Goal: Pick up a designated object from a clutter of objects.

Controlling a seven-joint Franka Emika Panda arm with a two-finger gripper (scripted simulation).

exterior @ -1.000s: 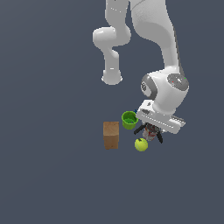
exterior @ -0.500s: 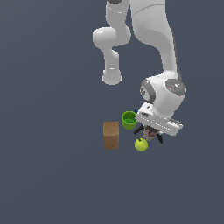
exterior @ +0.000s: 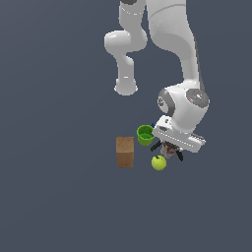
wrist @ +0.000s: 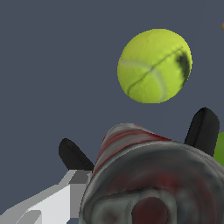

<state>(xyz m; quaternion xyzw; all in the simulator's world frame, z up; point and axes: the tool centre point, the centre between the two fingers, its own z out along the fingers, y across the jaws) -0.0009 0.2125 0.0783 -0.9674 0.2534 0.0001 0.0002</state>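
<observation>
The designated object, a greyish can (wrist: 144, 175) with a red-and-white label, fills the near part of the wrist view. My gripper (wrist: 138, 140) straddles it, and the black fingertips are open on either side of the can. In the exterior view the can (exterior: 169, 152) shows only as a reddish patch under the white hand, where my gripper (exterior: 168, 149) is down low in the clutter. A yellow-green ball (exterior: 158, 162) lies just in front of the can, apart from it.
The green cup (exterior: 144, 134) stands close beside the hand, on the exterior view's left. Farther to that side stands the brown box (exterior: 125, 151). In the wrist view the ball (wrist: 154, 65) lies beyond the can, and a sliver of green (wrist: 220, 148) shows past one finger.
The hand has stayed low over the can, with barely any shift. The cup, box and ball have not moved.
</observation>
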